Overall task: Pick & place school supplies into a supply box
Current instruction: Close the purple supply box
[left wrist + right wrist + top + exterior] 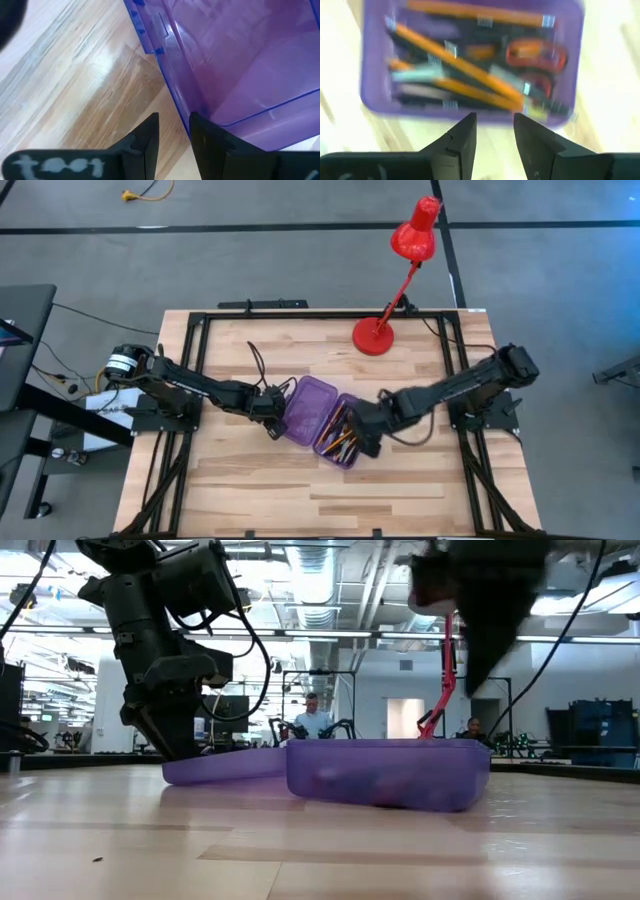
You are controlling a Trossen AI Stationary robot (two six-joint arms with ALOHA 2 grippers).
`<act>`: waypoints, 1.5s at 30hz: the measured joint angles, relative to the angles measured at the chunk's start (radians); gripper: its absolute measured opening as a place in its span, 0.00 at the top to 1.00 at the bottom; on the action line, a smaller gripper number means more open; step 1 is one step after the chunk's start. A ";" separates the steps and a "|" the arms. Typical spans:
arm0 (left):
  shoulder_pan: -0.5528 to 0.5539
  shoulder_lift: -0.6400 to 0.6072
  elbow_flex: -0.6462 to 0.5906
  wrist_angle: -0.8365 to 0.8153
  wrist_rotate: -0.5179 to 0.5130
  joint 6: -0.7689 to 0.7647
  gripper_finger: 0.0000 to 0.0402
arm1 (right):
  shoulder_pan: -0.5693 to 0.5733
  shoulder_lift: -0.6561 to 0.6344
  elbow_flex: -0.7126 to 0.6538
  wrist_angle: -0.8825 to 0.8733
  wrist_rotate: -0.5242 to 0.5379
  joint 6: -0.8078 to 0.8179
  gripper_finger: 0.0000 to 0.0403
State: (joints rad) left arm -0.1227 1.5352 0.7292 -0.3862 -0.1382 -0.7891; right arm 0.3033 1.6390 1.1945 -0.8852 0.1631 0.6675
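Note:
The translucent purple supply box lies open in mid-table: its lid (pixel 306 406) is flat on the wood and its tray (pixel 340 442) sits beside it. Orange pencils (pixel 470 75), dark pens and the red-handled scissors (pixel 537 57) lie in the tray. My left gripper (pixel 272 422) is low at the lid's left end, fingers slightly apart (pixel 174 135) beside the lid's corner (pixel 196 112). My right gripper (pixel 364 440) hangs open above the tray's near-right edge (pixel 495 132), clear of it in the low view (pixel 490 665). My left gripper stands with one fingertip (pixel 194 120) right at the lid's corner wall (pixel 186 102), coming down at a slant from the table's left. Whether it touches the lid, I cannot tell. My right gripper touches nothing.
A red desk lamp stands on its round base (pixel 373 336) toward the far edge, its head (pixel 414 235) leaning beyond the table. A black frame (pixel 300 315) runs around the tabletop. Bare wood lies near the front edge (pixel 320 500).

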 joint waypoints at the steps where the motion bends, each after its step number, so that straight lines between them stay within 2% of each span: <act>1: -0.001 0.000 0.000 0.000 0.001 0.002 0.77 | 0.018 -0.008 -0.023 -0.002 0.000 0.031 0.69; 7: -0.008 0.000 0.000 -0.006 0.001 0.016 0.77 | 0.104 -0.063 -0.150 0.038 -0.003 0.193 0.69; 11: -0.008 0.000 0.000 -0.005 0.001 0.020 0.77 | 0.138 -0.049 -0.212 0.164 -0.001 0.154 0.70; 18: -0.008 0.000 0.000 0.012 0.001 0.019 0.77 | 0.156 0.071 -0.246 0.278 -0.004 0.110 0.73; 26: -0.018 0.000 0.000 0.023 0.037 0.010 0.77 | 0.081 0.121 -0.243 0.311 -0.028 0.080 0.74; 32: -0.055 0.000 -0.001 0.036 0.047 -0.023 0.77 | 0.005 0.110 -0.247 0.315 -0.001 -0.031 0.74; 45: -0.170 0.000 -0.001 0.041 0.066 -0.099 0.77 | -0.108 0.108 -0.247 0.311 -0.037 -0.226 0.74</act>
State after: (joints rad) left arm -0.2926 1.5352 0.7284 -0.3454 -0.0722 -0.8884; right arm 0.1952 1.7466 0.9476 -0.5739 0.1263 0.4419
